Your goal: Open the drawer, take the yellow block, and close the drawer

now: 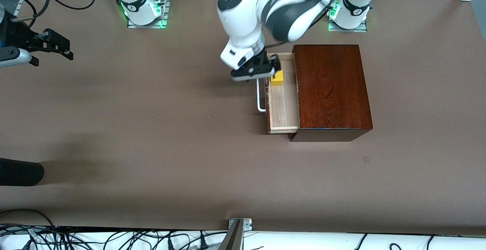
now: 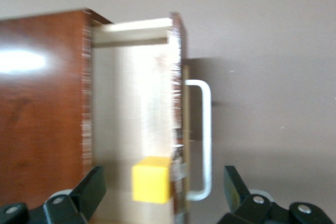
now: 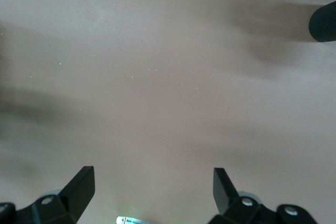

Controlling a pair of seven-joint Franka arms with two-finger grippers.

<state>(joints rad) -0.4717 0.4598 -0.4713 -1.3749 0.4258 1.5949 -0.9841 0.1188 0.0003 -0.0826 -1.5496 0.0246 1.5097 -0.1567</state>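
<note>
The brown table (image 1: 152,128) takes up nearly everything I can see, its surface plain and matte. On it, toward the left arm's end, sits the wooden box (image 1: 330,90), glossy and dark reddish-brown, the biggest thing there. Its drawer (image 1: 283,105) is pulled out toward the right arm's end, showing a pale bare-wood floor, and the white handle (image 1: 260,98) stands off its dark front.

The left arm reaches in from its base and bends down over the drawer. The left gripper (image 1: 262,69) hangs over the end of the drawer farther from the front camera, fingers spread wide; in the left wrist view its fingertips (image 2: 94,184) stand well apart, one over the box's edge and the other out past the handle (image 2: 202,140), with nothing between them being held.

The right arm waits at the right arm's end of the table, the right gripper (image 1: 57,46) up over bare table with its fingers open (image 3: 81,184) and holding nothing.

Smallest of all is the yellow block (image 1: 276,78). It lies in the drawer, close against the inside of the drawer front, at the end farther from the front camera, just under the left gripper (image 2: 163,187).
</note>
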